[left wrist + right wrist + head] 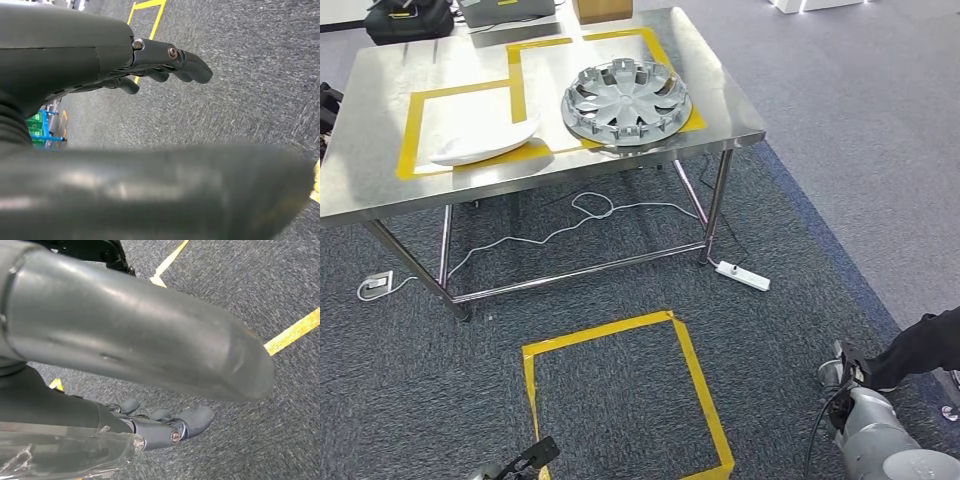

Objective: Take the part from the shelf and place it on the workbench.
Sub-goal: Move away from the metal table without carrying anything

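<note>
On the steel workbench (365, 170) ahead lie a silver wheel cover (626, 100), face down inside a yellow tape outline, and a white curved part (486, 142) to its left. Both my arms hang low beside me, well short of the bench. My left hand (113, 60) has its dark fingers (181, 62) stretched out over grey carpet, thumb apart, holding nothing; its dark tip (524, 460) pokes in at the lower edge of the head view. My right hand (151, 427) also hangs with straight fingers and nothing in it, below the silver forearm (886, 450).
A yellow tape square (697, 380) marks the carpet in front of me. Under the bench run a white cable (592, 210) and a power strip (743, 275). A person's dark-clad limb (924, 345) reaches in at the right. A blue rack (39, 127) stands off to my left.
</note>
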Controlling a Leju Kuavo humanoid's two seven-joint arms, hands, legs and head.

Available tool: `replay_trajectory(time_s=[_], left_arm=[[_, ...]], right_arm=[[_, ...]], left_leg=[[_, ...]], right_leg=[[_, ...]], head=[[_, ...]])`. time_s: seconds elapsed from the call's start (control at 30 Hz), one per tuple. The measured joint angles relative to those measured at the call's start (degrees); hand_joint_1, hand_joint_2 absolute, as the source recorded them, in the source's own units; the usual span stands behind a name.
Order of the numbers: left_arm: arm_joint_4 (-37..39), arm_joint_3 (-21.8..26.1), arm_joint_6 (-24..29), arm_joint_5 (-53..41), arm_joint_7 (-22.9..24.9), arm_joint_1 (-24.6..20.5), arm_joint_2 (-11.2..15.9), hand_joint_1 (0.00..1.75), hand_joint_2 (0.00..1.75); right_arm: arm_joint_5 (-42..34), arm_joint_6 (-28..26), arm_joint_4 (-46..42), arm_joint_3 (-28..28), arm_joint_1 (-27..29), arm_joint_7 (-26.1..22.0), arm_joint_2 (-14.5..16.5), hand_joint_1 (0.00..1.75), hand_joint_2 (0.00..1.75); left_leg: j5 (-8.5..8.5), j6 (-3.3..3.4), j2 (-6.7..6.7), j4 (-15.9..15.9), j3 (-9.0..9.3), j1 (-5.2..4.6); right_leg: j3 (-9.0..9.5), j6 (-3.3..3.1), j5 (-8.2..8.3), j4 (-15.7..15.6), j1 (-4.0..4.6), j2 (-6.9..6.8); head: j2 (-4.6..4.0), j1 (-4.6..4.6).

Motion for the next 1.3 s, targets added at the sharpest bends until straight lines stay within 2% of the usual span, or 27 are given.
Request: replay_trajectory(time_s=[0.17, 0.27, 0.3, 0.33, 0.37, 0.43, 0.47, 0.5, 0.53, 0.57, 0.63, 0.67, 0.7, 0.77, 0.83, 0.9, 0.93, 0.97, 1.0, 1.03, 1.07, 1.13, 1.17, 1.2, 1.27, 1.3], left_arm=[[0.0, 0.0, 0.0, 0.0, 0.0, 0.0, 0.0, 0.00, 0.00], [0.0, 0.0, 0.0, -0.1, 0.0, 0.0, 0.1, 0.00, 0.00], [0.0, 0.0, 0.0, -0.1, 0.0, -0.1, 0.0, 0.00, 0.00], [0.0, 0.0, 0.0, -0.1, 0.0, -0.1, 0.0, 0.00, 0.00], [0.0, 0.0, 0.0, -0.1, 0.0, -0.1, 0.0, 0.00, 0.00], [0.0, 0.0, 0.0, -0.1, 0.0, -0.1, -0.1, 0.00, 0.00], [0.0, 0.0, 0.0, -0.1, 0.0, 0.0, -0.1, 0.00, 0.00], [0.0, 0.0, 0.0, -0.1, 0.0, 0.0, -0.1, 0.00, 0.00], [0.0, 0.0, 0.0, -0.1, 0.0, 0.0, -0.2, 0.00, 0.00], [0.0, 0.0, 0.0, -0.1, 0.0, 0.0, -0.2, 0.00, 0.00], [0.0, 0.0, 0.0, -0.1, 0.0, 0.0, -0.2, 0.00, 0.00], [0.0, 0.0, -0.1, -0.1, 0.0, 0.0, -0.2, 0.00, 0.00], [0.0, 0.0, -0.3, -0.2, 0.0, -0.1, -0.2, 0.00, 0.00], [0.0, 0.0, -0.6, -0.2, 0.0, -0.1, -0.1, 0.00, 0.00], [0.0, 0.0, -0.8, -0.3, 0.0, -0.2, -0.1, 0.00, 0.00], [0.0, 0.0, -0.8, -0.3, 0.2, -0.1, -0.1, 0.00, 0.00], [0.0, 0.0, -0.9, -0.3, 0.3, 0.0, -0.1, 0.00, 0.00], [0.0, 0.0, -0.9, -0.3, 0.4, 0.1, -0.1, 0.00, 0.00], [0.0, 0.0, -0.9, -0.3, 0.5, 0.2, -0.1, 0.00, 0.00], [0.0, 0.0, -0.9, -0.3, 0.6, 0.3, -0.1, 0.00, 0.00], [0.0, 0.0, -0.9, -0.3, 0.6, 0.3, -0.1, 0.00, 0.00], [0.0, 0.0, -1.0, -0.3, 0.6, 0.2, 0.0, 0.00, 0.00], [0.0, 0.0, -1.0, -0.3, 0.6, 0.1, 0.0, 0.00, 0.00], [0.0, 0.0, -1.1, -0.3, 0.6, 0.1, 0.0, 0.00, 0.00], [0.0, 0.0, -1.3, -0.3, 0.8, 0.1, -0.1, 0.00, 0.00], [0.0, 0.1, -1.3, -0.4, 1.0, 0.1, -0.1, 0.00, 0.00]], right_arm=[[0.0, 0.0, 0.0, 0.0, 0.0, 0.0, 0.0, 0.00, 0.00], [0.0, 0.0, 0.0, 0.0, 0.0, -0.1, 0.0, 0.00, 0.00], [0.0, 0.0, 0.0, 0.0, 0.0, -0.1, 0.0, 0.00, 0.00], [0.0, 0.0, 0.0, 0.0, -0.1, -0.1, 0.0, 0.00, 0.00], [0.0, 0.0, 0.0, 0.0, -0.1, -0.1, 0.0, 0.00, 0.00], [0.0, 0.1, 0.0, 0.0, -0.1, -0.2, 0.0, 0.00, 0.00], [0.0, 0.2, 0.0, 0.0, 0.0, -0.2, 0.0, 0.00, 0.00], [0.0, 0.3, 0.0, 0.0, 0.2, -0.1, 0.0, 0.00, 0.00], [0.0, 0.4, 0.0, 0.0, 0.2, -0.1, 0.0, 0.00, 0.00], [0.0, 0.5, 0.0, 0.0, 0.1, -0.1, 0.0, 0.00, 0.00], [-0.1, 0.6, 0.0, 0.0, -0.1, -0.1, 0.0, 0.00, 0.00], [-0.1, 0.7, 0.0, 0.0, -0.2, 0.0, 0.0, 0.00, 0.00], [-0.1, 0.7, 0.0, 0.0, -0.2, 0.0, 0.1, 0.00, 0.00], [-0.1, 0.9, 0.0, 0.0, -0.2, 0.1, 0.1, 0.00, 0.00], [-0.1, 0.9, 0.0, 0.0, -0.2, 0.2, 0.1, 0.00, 0.00], [-0.1, 0.9, 0.0, 0.0, -0.3, 0.2, 0.1, 0.00, 0.00], [-0.1, 1.0, 0.0, 0.0, -0.3, 0.3, 0.1, 0.00, 0.00], [-0.1, 1.0, 0.0, 0.0, -0.3, 0.3, 0.1, 0.00, 0.00], [0.0, 1.0, 0.0, 0.0, -0.2, 0.3, 0.1, 0.00, 0.00], [0.0, 1.0, 0.0, 0.0, -0.2, 0.4, 0.1, 0.00, 0.00], [0.0, 1.0, 0.0, 0.0, -0.1, 0.4, 0.1, 0.00, 0.00], [0.0, 1.2, 0.0, 0.0, -0.2, 0.4, 0.1, 0.00, 0.00], [0.0, 1.4, 0.0, 0.0, -0.3, 0.4, 0.1, 0.00, 0.00], [0.0, 1.6, 0.0, 0.0, -0.4, 0.5, 0.1, 0.00, 0.00], [0.1, 1.8, 0.0, 0.0, -0.2, 0.6, -0.1, 0.00, 0.00], [0.1, 1.8, 0.0, 0.0, 0.0, 0.6, -0.1, 0.00, 0.00]], left_leg=[[-0.09, 0.48, 0.00, 0.3, -0.24, -0.35], [0.21, 1.10, 0.19, 0.0, -0.25, -0.20], [0.44, 1.38, 0.39, -0.4, -0.10, 0.00], [0.67, 1.61, 0.65, -0.8, 0.05, 0.21], [0.81, 1.77, 0.95, -1.1, 0.17, 0.37], [0.81, 1.89, 1.45, -1.1, 0.15, 0.39], [0.78, 1.87, 1.76, -1.1, 0.15, 0.39], [0.73, 1.79, 2.09, -1.0, 0.16, 0.40], [0.64, 1.65, 2.45, -1.0, 0.21, 0.46], [0.50, 1.42, 2.86, -0.9, 0.30, 0.54], [0.06, 0.68, 3.58, -0.4, 0.42, 0.41], [-0.08, 0.29, 3.91, -0.3, 0.45, 0.28], [-0.12, -0.09, 4.28, -0.2, 0.47, 0.15], [-0.11, -0.74, 4.97, -0.2, 0.52, 0.28], [-1.61, -1.37, 3.51, 1.3, -0.07, 0.62], [-5.36, -1.72, 1.00, 7.5, -2.68, 0.82], [-7.29, -1.74, 0.38, 11.6, -4.57, 0.82], [-8.50, -1.72, 0.12, 15.0, -6.13, 0.82], [-8.59, -1.64, -0.01, 16.6, -6.89, 0.82], [-7.57, -1.48, -0.15, 16.0, -6.60, 0.82], [-5.63, -1.27, -0.55, 13.1, -5.19, 0.83], [-2.10, -0.76, -2.76, 5.3, -1.34, 0.98], [-1.30, -0.63, -3.77, 2.4, -0.01, 1.04], [-1.20, -0.54, -4.39, 1.0, 0.62, 1.06], [-1.27, -0.21, -3.69, 0.5, 0.72, 0.99], [-1.09, 0.17, -3.08, 0.4, 0.74, 1.01]], right_leg=[[-0.08, 0.30, 0.14, -0.1, -0.34, -0.02], [-0.15, 0.79, 0.32, -0.5, -0.35, 0.06], [-0.47, 0.90, -0.11, 0.0, -0.26, 0.05], [-1.28, 0.96, -1.13, 1.6, -0.18, 0.03], [-2.65, 0.97, -2.72, 4.5, -0.12, -0.02], [-6.30, 1.06, -6.28, 12.4, 0.02, -0.09], [-7.67, 1.10, -7.13, 15.2, 0.06, -0.10], [-8.09, 1.11, -6.91, 16.0, 0.09, -0.17], [-7.30, 1.10, -5.62, 14.3, 0.10, -0.40], [-5.40, 1.10, -3.63, 10.6, 0.10, -1.01], [-1.47, 0.81, -1.00, 3.2, 0.33, -2.91], [-0.40, 0.42, -0.51, 1.2, 0.44, -3.37], [-0.20, -0.09, -0.59, 0.7, 0.61, -3.29], [-0.54, -1.11, -0.31, 0.8, 0.69, -1.92], [-0.79, -1.82, -0.07, 0.8, 0.59, -0.78], [-0.97, -2.32, 0.10, 0.7, 0.47, 0.32], [-1.09, -2.49, 0.16, 0.7, 0.48, 0.94], [-1.19, -2.59, 0.22, 0.7, 0.51, 1.61], [-1.26, -2.62, 0.29, 0.7, 0.54, 2.36], [-1.30, -2.59, 0.36, 0.7, 0.55, 3.13], [-1.30, -2.50, 0.44, 0.7, 0.53, 3.91], [-1.45, -2.13, 0.61, 0.8, 0.51, 5.35], [-1.65, -1.83, 0.73, 0.8, 0.51, 5.99], [-1.86, -1.49, 0.88, 0.8, 0.48, 6.55], [-2.24, -0.68, 1.34, 0.3, 0.33, 7.70], [-2.51, -0.38, 1.36, 0.3, 0.32, 7.25]], head=[[0.00, -0.02], [0.00, -0.02], [0.00, 0.03], [0.00, 0.14], [0.00, 0.24], [0.00, 0.38], [0.00, 0.38], [0.00, 0.39], [0.00, 0.38], [0.00, 0.39], [0.00, 0.39], [0.00, 0.33], [0.00, 0.27], [0.00, 0.15], [0.00, 0.08], [0.00, -0.12], [0.00, -0.19], [0.00, -0.22], [0.00, -0.21], [0.00, -0.22], [0.00, -0.23], [0.00, -0.23], [0.00, -0.21], [0.00, -0.21], [0.00, -0.22], [0.00, -0.20]])
